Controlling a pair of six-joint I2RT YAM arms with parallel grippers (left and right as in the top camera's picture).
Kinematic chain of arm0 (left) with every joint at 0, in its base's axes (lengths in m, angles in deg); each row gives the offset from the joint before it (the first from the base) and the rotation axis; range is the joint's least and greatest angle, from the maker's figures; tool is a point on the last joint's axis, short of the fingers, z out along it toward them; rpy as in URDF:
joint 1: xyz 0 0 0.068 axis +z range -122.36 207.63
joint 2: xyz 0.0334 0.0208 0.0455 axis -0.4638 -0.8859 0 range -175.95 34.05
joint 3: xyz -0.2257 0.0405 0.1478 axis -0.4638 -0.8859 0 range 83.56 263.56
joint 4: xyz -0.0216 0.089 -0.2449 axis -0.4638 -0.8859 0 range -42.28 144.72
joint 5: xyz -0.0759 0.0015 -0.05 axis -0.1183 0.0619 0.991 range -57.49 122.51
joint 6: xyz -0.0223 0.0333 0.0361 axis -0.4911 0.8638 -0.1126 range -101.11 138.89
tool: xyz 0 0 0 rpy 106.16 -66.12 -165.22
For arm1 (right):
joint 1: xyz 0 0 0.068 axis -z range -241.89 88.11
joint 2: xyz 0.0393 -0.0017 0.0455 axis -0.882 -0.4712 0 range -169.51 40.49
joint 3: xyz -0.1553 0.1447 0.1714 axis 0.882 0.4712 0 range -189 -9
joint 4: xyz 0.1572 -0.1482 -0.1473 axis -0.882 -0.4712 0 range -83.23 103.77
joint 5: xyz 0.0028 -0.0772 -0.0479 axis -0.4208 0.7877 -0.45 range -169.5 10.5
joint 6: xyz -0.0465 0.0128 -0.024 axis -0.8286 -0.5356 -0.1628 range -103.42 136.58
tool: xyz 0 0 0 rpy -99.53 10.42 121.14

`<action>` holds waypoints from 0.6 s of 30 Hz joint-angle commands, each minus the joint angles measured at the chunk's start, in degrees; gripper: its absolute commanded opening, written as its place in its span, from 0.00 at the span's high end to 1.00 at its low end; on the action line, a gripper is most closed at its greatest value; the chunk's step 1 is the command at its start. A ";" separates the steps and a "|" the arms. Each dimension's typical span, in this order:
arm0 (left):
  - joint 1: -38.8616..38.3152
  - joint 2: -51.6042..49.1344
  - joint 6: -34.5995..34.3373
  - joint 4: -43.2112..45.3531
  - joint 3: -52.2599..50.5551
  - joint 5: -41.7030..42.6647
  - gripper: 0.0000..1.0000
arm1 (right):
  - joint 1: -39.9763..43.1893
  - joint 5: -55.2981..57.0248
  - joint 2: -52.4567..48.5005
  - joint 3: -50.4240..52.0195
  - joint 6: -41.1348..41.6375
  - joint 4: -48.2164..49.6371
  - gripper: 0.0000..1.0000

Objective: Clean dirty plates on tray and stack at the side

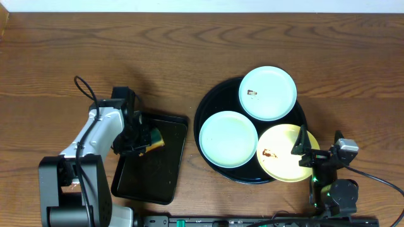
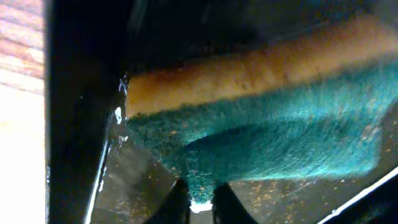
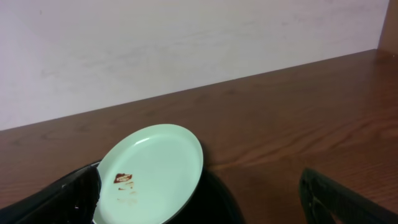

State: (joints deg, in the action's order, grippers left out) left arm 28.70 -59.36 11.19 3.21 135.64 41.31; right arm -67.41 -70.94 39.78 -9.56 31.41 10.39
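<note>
Three round plates lie flat and face up on the round black tray (image 1: pixel 211 101), so none has a long axis. The far blue plate (image 1: pixel 268 93) and the yellow plate (image 1: pixel 284 154) each carry a brown smear on the left; the left blue plate (image 1: pixel 228 139) looks clean. The right gripper (image 1: pixel 304 150) gapes wide over the yellow plate's edge. The left gripper (image 1: pixel 136 142) pinches a sponge (image 1: pixel 153 139) in the rectangular tray (image 1: pixel 158 180).
</note>
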 commanded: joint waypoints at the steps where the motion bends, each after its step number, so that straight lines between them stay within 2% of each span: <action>1: 0.15 -0.70 -0.42 -0.74 -0.66 -0.20 0.92 | 0.42 -0.02 0.22 0.24 -0.50 -0.02 0.01; 4: 0.15 -0.68 -2.05 -1.09 -0.66 -0.04 0.92 | 0.42 -0.02 0.22 0.24 -0.50 -0.02 0.01; 10: -0.50 -0.68 -2.01 -1.20 -0.66 8.85 0.92 | 0.39 -0.02 0.22 0.24 -0.50 -0.02 0.01; 18: -8.26 -0.68 -2.01 -0.74 -0.66 10.12 0.92 | 0.39 -0.02 0.22 0.24 -0.50 -0.02 0.01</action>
State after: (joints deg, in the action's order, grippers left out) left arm 23.34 -59.38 9.70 2.47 135.61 49.42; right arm -67.41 -70.94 39.78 -9.56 31.41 10.39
